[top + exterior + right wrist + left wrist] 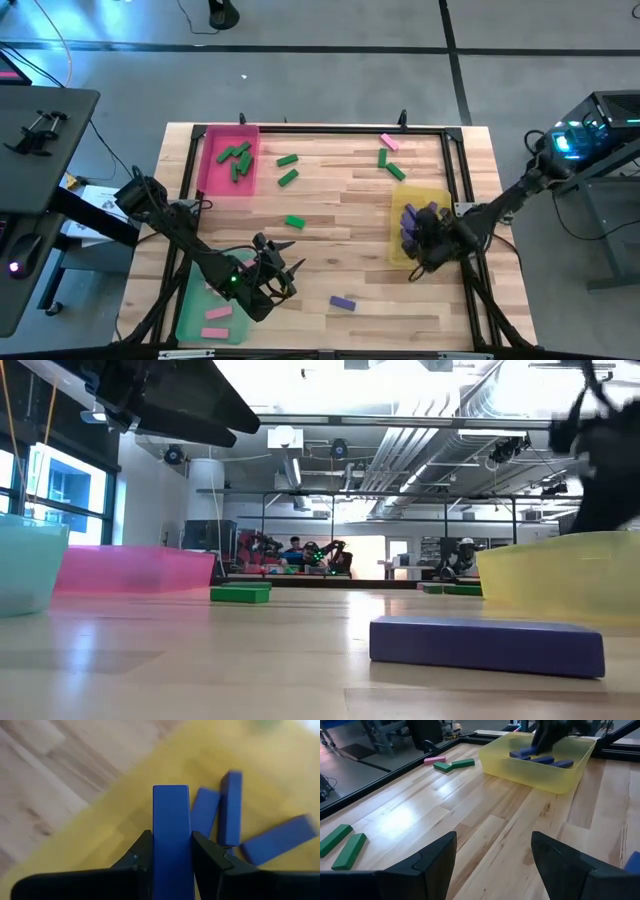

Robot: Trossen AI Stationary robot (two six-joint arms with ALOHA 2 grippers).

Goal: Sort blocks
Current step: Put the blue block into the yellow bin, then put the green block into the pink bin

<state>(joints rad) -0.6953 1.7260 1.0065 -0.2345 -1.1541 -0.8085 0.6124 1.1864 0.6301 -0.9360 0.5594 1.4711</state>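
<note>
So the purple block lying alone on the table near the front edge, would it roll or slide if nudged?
The purple block looks flat-sided and lies on a broad face, so it would probably slide, not roll or tip. Its straight edges suggest it is stiff. The wooden table looks smooth, so a light push may send it skidding.

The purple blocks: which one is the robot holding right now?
The upright purple block clamped in the right gripper above the yellow tray. Most other purple blocks lie loose in it.
</note>
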